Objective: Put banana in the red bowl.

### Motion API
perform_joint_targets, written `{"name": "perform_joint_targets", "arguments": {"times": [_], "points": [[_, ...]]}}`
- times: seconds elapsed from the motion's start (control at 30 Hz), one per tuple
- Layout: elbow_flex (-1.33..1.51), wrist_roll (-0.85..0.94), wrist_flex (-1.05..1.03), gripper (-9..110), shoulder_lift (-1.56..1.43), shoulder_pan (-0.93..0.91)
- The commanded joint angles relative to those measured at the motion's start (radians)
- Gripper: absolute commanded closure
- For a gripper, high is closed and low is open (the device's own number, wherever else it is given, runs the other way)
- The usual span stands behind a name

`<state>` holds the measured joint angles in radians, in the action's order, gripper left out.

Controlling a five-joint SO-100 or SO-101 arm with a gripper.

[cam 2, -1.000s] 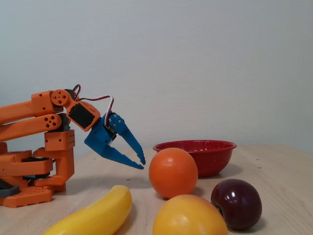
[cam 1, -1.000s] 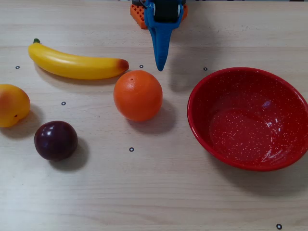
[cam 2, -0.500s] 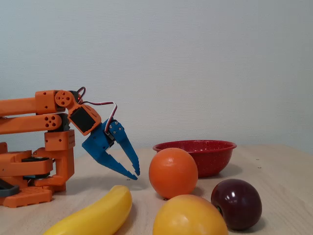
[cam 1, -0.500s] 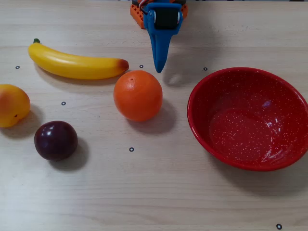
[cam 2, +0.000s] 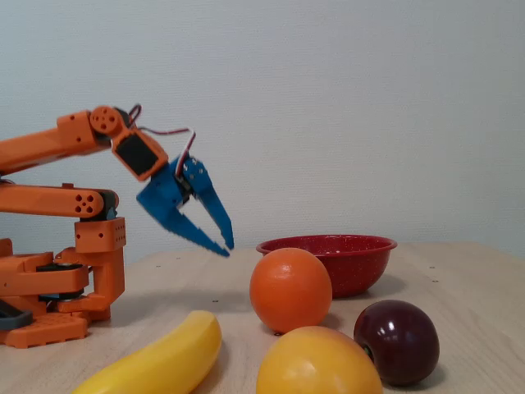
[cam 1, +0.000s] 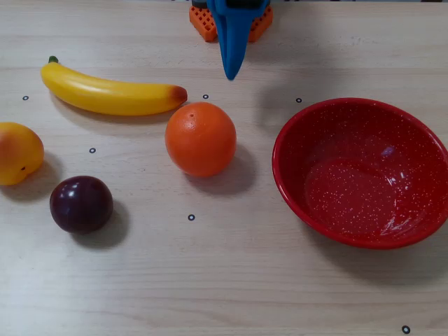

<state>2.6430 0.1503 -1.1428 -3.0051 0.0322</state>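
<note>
While the banana (cam 1: 112, 94) is lying on the table (cam 1: 231, 280), the closed, empty gripper (cam 2: 227, 246) is hovering apart from the red bowl (cam 1: 294, 133).

Overhead view: we look straight down, gripper (cam 1: 231, 70) at top edge, tabletop (cam 1: 224, 280) spread below it. Fixed view: we sit low at table height, side-on, close, gripper (cam 2: 227, 246) left. Both share the fruit and bowl (cam 1: 360, 171).
</note>
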Motion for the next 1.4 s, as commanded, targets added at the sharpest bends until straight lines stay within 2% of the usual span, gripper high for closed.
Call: {"name": "perform_joint_targets", "arguments": {"times": [0.0,0.4,0.87,1.1,1.37], "points": [[-0.189,0.031,-0.040,102,0.055,0.002],[-0.643,0.094,-0.252,102,0.322,-0.037],[-1.256,0.155,-0.690,102,0.790,-0.302],[-1.434,0.235,-0.729,99,0.994,-0.488],[-1.463,0.314,-0.729,94,1.164,-0.652]]}}
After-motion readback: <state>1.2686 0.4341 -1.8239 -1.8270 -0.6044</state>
